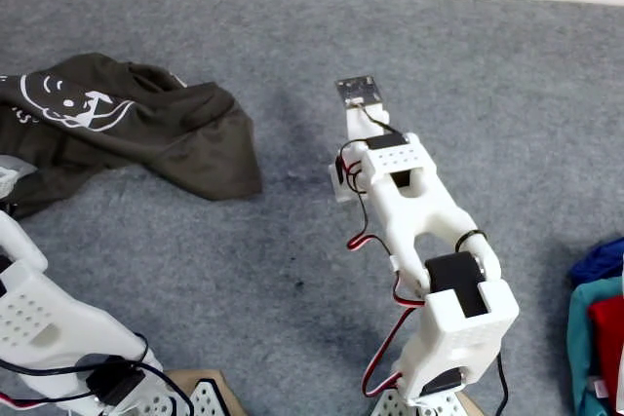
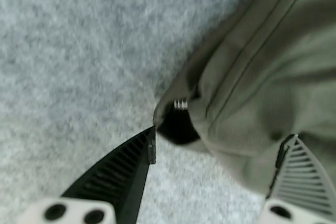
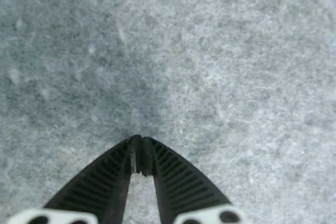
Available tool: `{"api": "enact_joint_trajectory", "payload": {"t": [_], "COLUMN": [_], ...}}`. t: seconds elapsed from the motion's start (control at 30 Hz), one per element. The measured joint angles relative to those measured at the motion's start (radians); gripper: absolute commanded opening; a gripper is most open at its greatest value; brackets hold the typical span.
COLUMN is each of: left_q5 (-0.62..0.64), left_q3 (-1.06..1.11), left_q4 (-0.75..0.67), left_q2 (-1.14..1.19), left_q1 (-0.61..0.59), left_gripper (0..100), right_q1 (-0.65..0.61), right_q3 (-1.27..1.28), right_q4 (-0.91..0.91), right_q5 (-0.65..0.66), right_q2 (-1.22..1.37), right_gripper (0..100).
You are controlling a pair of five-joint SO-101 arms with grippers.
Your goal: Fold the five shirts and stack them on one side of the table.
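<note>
A crumpled olive-brown shirt (image 1: 146, 129) with a white print lies at the table's left. In the left wrist view my left gripper (image 2: 220, 148) is open, just above a folded edge of that shirt (image 2: 262, 77), with cloth between its fingers and no grip on it. The left arm (image 1: 39, 323) rises from the near left corner toward the shirt's left end. My right arm (image 1: 419, 231) stands over the middle of the table. My right gripper (image 3: 142, 157) is shut with nothing in it, its tips close over bare grey felt.
Folded shirts in blue, teal and red (image 1: 600, 323) are stacked at the table's right edge. Grey felt (image 1: 468, 75) covers the table, with open room across the back and between the two arms.
</note>
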Motion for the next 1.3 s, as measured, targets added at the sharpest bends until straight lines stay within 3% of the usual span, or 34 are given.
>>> {"api": "enact_joint_trajectory", "payload": {"t": [0.43,0.63,1.3], "left_q5": [0.0,0.002,-0.005], "left_q3": [0.072,0.072,0.072], "left_q4": [-0.127,-0.129,-0.198], "left_q2": [0.0,0.0,0.0], "left_q1": [0.034,0.037,0.04], "left_gripper": [35,14,12], "right_q1": [0.0,-0.002,-0.002], "right_q3": [0.0,0.0,0.0], "right_q4": [0.0,0.0,0.0], "right_q5": [0.0,0.0,0.0], "right_q2": [0.0,0.0,0.0], "right_gripper": [1.3,1.3,1.3]}}
